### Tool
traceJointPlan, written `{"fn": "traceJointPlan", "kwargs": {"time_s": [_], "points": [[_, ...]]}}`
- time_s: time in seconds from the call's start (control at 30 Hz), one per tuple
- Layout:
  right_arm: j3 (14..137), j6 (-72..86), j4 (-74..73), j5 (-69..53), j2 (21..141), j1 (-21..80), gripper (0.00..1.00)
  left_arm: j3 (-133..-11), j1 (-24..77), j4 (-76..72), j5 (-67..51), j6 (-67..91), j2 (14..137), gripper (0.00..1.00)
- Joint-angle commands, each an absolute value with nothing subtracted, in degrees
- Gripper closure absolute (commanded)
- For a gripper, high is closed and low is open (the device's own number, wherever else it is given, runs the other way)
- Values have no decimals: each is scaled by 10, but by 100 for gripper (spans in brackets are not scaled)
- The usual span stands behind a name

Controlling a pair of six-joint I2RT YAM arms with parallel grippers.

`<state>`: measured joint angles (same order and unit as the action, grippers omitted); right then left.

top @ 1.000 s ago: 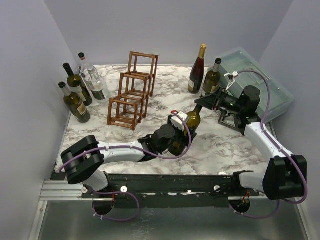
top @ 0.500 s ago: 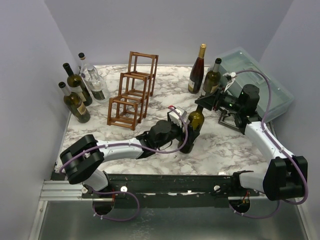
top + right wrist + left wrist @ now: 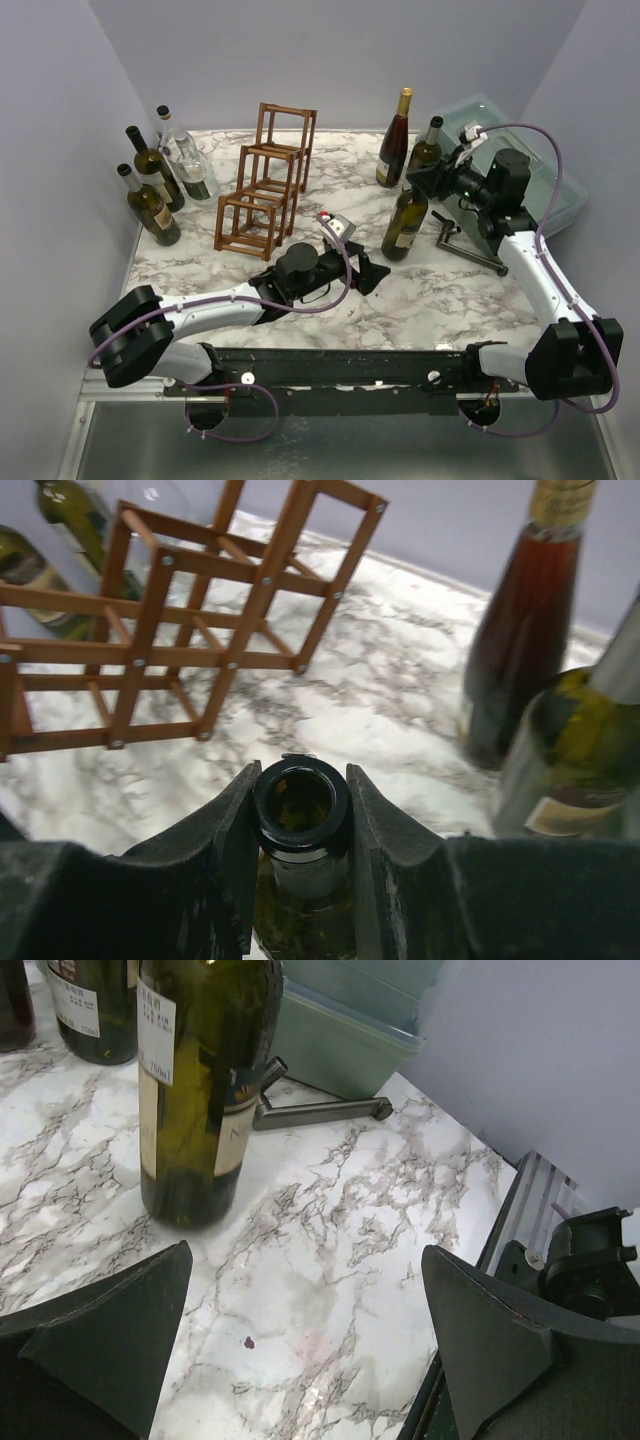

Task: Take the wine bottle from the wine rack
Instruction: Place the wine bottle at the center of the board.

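Standing upright on the table [image 3: 450,290], well apart from the rack [image 3: 265,185], the bottle [image 3: 405,225] is stiff, smooth glass. It is likely heavy for its width, slippery, and apt to break if it topples. Whether it holds any wine I cannot tell through the dark green glass, so it is best treated as full. The neck just under the lip looks the surest hold, and the right gripper [image 3: 425,182] has it there, its jaws closed on both sides with the open mouth showing between them. The labelled body would suit a wider grasp. The left gripper [image 3: 362,270] is held well above the table, its jaws spread wide and holding nothing. A second ago that gripper was clasped round the body of a leaning bottle. Since then the bottle has been stood up farther right, and the left arm has let go and drawn back.
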<state>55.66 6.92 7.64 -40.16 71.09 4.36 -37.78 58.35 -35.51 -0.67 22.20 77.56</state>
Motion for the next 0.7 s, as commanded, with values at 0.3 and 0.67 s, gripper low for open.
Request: {"fn": "traceJointPlan", "kwargs": {"time_s": [0.3, 0.67], "points": [[577, -60, 125, -260, 734, 37, 99, -344, 580, -239, 21, 192, 631, 1], [562, -47, 117, -279, 728, 37, 36, -348, 572, -159, 57, 165, 545, 1]]}}
